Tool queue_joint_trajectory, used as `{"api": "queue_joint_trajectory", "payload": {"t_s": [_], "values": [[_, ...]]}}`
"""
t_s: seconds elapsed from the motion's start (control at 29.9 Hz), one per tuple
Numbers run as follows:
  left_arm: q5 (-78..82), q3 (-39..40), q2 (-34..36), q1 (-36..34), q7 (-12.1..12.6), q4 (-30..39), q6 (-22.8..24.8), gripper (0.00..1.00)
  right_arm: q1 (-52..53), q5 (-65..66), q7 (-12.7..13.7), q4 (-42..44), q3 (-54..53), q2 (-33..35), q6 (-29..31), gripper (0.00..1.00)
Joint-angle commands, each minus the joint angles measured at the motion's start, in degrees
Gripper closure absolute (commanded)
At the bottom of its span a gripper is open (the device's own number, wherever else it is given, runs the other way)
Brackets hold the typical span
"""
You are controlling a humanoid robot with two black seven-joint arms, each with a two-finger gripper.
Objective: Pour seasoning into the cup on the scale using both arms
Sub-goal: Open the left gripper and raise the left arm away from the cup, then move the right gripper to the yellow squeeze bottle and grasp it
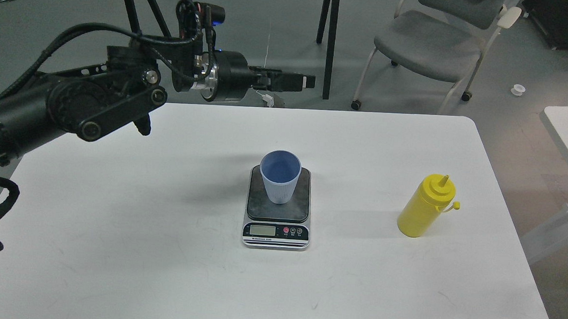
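A light blue ribbed cup (280,177) stands upright on the dark weighing plate of a kitchen scale (276,229) at the middle of a white table (138,249), placed there, it seems, so that whatever goes into it can be weighed. The yellow squeeze bottle of seasoning (426,206) stands upright well to the right of the scale, its pointed nozzle up and its small tethered cap hanging off to the side, apparently ready for pouring. Nothing touches it. The robot's left arm (73,102) reaches in from the left, raised above the far left part of the table, with the left gripper (298,81) pointing to the right beyond the far edge, well apart from both cup and bottle; its fingers lie edge-on and dark, so whether they are spread or pressed together cannot be told, and it carries nothing. The right arm is out of view. Judging by the layout, the pouring has not yet begun: the bottle must first be picked up on the right and brought over the cup's open mouth. A grey chair (428,45) stands on the floor beyond the table.
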State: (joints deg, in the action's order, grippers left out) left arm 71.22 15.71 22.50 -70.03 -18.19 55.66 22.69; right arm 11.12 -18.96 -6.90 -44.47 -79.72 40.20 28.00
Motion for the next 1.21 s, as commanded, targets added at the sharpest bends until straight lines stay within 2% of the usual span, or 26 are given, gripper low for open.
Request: {"api": "queue_joint_trajectory", "payload": {"t_s": [0.0, 0.27, 0.6, 0.84, 0.97, 1.17], "values": [[-13.53, 2.57, 0.70, 0.06, 0.00, -1.34, -0.02, 0.01, -3.98, -1.34, 0.05, -1.57, 0.00, 1.72, 0.00, 0.01], [-39.46, 7.92, 0.26, 0.94, -0.09, -6.52, -0.10, 0.01, -18.48, -7.23, -0.04, -11.23, 0.00, 3.04, 0.00, 0.01], [-71.73, 13.46, -0.35, 3.49, 0.44, -16.01, 0.77, 0.01, -30.45, -7.32, -0.66, -21.88, 0.18, -0.03, 0.00, 0.01], [-76.67, 22.95, -2.02, 10.52, 0.61, -17.78, 1.22, 0.01, -34.06, -6.79, -0.22, -29.34, 3.34, -3.37, 0.00, 0.01], [-76.58, 23.84, -2.64, 12.54, 0.70, -17.69, 1.04, 0.01, -33.53, -6.35, -0.22, -32.86, 5.71, -5.56, 0.00, 0.01], [-76.49, 23.93, -2.37, 12.81, 0.44, -17.78, 0.60, 0.01, -26.69, -2.06, -0.56, -30.42, 12.82, -9.43, 0.00, 0.01]]}}
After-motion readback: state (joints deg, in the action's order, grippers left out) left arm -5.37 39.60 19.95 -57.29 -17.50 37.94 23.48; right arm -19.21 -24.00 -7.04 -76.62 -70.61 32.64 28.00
